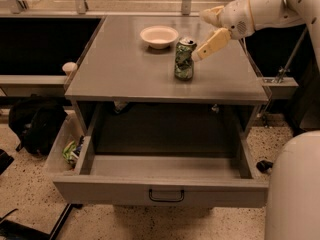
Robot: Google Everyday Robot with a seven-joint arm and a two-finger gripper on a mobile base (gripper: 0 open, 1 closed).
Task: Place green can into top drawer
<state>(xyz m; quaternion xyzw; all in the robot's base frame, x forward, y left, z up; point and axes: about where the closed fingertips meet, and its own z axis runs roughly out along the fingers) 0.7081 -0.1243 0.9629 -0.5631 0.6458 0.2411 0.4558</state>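
The green can (183,60) stands upright on the grey table top (125,69), right of centre. My gripper (200,36) reaches in from the upper right and is open. Its lower finger (211,43) slants down to the can's upper right side, and the other finger (212,15) sits higher behind it. The can is not held. The top drawer (165,166) is pulled out wide below the table top. Its inside is bare, and a small black handle (166,196) sits on the front panel.
A pale round bowl (159,36) sits on the table behind and left of the can. A translucent plastic bin (60,154) with green items stands left of the drawer, next to a black bag (34,129). My white body (295,189) fills the lower right.
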